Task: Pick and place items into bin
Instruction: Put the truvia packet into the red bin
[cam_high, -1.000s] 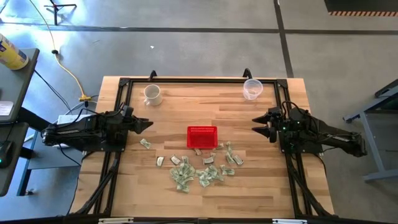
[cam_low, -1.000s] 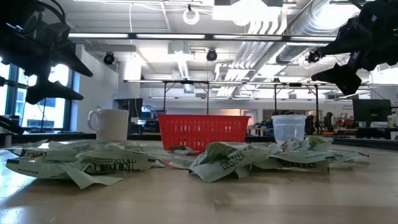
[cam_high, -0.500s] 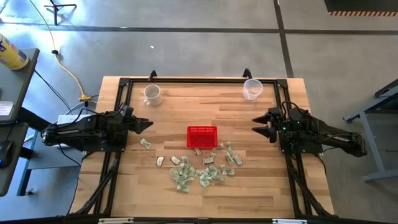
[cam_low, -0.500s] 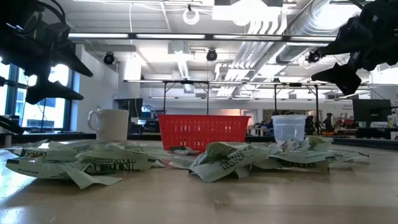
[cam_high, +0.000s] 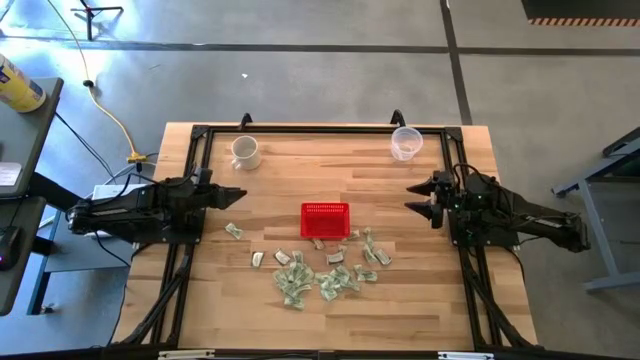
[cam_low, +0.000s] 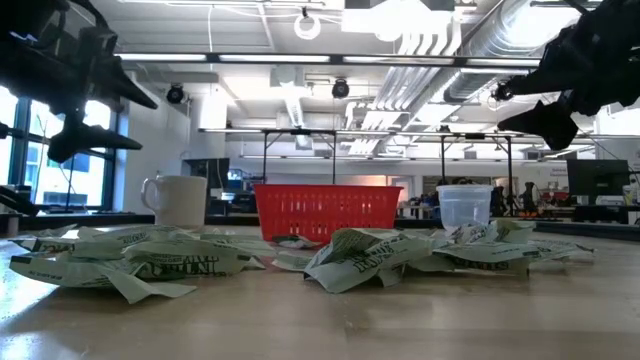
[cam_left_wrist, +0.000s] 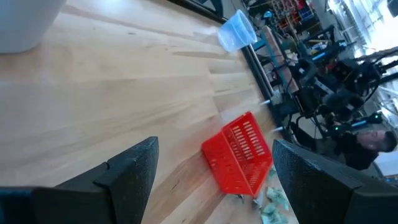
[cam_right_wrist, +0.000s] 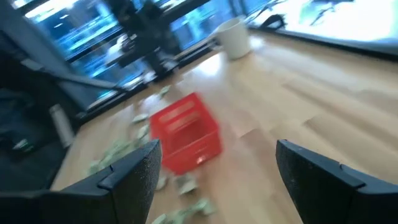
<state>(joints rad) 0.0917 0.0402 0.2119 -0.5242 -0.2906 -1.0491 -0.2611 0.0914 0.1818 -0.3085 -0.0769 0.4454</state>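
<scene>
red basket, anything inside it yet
From above, the basket shows only red inside; no wrapper can be made out in it. The wrappers lie on the table beside it. In the low view its mesh wall hides the floor, so that view cannot confirm.

Pale matt wood-plank table (cam_high: 280, 180), red plastic mesh basket (cam_high: 325, 220), crinkled paper items (cam_high: 320, 270), glossy white mug (cam_high: 245, 151), clear plastic cup (cam_high: 405, 143)

The left arm lay stretched at the middle left of the high view, and its left gripper (cam_high: 238, 197) pointed toward the centre with the fingers spread apart, holding nothing. The right arm lay at the middle right; the right gripper (cam_high: 413, 197) faced inward, also spread and empty.
</scene>
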